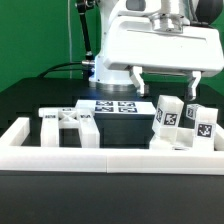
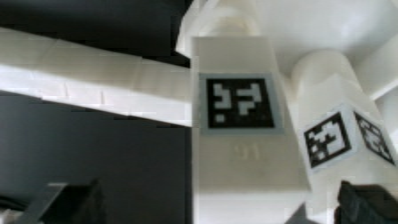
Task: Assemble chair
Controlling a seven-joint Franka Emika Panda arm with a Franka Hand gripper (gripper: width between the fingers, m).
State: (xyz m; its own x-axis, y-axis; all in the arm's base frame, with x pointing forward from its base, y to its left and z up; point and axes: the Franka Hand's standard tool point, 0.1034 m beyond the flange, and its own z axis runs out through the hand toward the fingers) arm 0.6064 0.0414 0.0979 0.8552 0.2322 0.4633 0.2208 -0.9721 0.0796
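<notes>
The arm (image 1: 150, 35) points down at a slant over the chair parts (image 1: 185, 122), which are clustered by the rail (image 1: 100, 155) at the exterior view's right. 1 tagged block (image 1: 167, 115) stands upright, long axis vertical, directly below the gripper (image 1: 167, 85). The jaws are spread wide and empty, just above the block's top and not touching it.

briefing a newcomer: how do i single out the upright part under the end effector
Start at the long white rail across the front, then go to the upright tagged blocks at the exterior view's right. The part is the leftmost of them, below the open end effector and nearest the marker board.
</notes>
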